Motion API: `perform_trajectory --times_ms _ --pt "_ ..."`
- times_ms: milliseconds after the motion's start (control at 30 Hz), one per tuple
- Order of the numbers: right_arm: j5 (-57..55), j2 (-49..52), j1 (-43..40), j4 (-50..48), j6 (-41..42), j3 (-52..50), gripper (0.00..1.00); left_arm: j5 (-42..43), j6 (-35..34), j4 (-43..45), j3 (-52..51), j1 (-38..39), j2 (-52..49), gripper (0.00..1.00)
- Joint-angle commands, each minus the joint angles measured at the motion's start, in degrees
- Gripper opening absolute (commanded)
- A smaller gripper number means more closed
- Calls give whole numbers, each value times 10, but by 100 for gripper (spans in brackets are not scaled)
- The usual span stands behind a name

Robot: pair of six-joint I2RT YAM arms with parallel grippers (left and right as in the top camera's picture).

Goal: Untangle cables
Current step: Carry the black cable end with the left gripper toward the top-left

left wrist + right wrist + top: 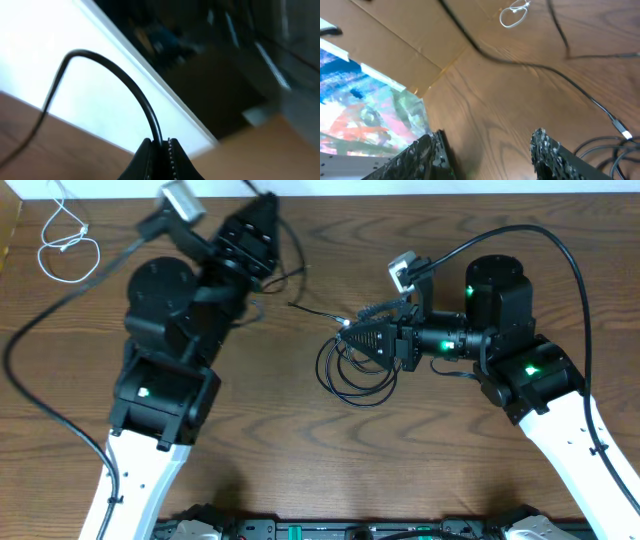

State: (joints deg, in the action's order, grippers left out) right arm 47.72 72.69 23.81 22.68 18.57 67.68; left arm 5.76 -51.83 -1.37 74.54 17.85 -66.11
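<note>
Currently left gripper (161,150) clamped tight on thin black flexible cable (135,90).
Right gripper (487,150), jaws parted, holding nothing, just beside coiled black cable loops (358,375) on brown wooden table (300,470); thin white cable (72,241) lies well apart, far corner.

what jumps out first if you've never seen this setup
The left gripper is clamped on a black cable near the far edge of the table. A loose coil of black cables sits mid-table, with the right gripper open at its edge. A white cable lies apart in the far left corner.
</note>
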Motion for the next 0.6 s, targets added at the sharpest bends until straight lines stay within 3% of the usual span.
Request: perform_trajectory --times_ms 0,267,567 --pt "-11 -10 2 15 -38 1 61 -60 111 3 8 -36 3 7" --pt "-16 -10 2 23 -54 1 63 -57 109 -29 8 -109 -2 7" --pt "-32 -10 2 25 -47 1 64 0 110 -13 8 -117 -28 8"
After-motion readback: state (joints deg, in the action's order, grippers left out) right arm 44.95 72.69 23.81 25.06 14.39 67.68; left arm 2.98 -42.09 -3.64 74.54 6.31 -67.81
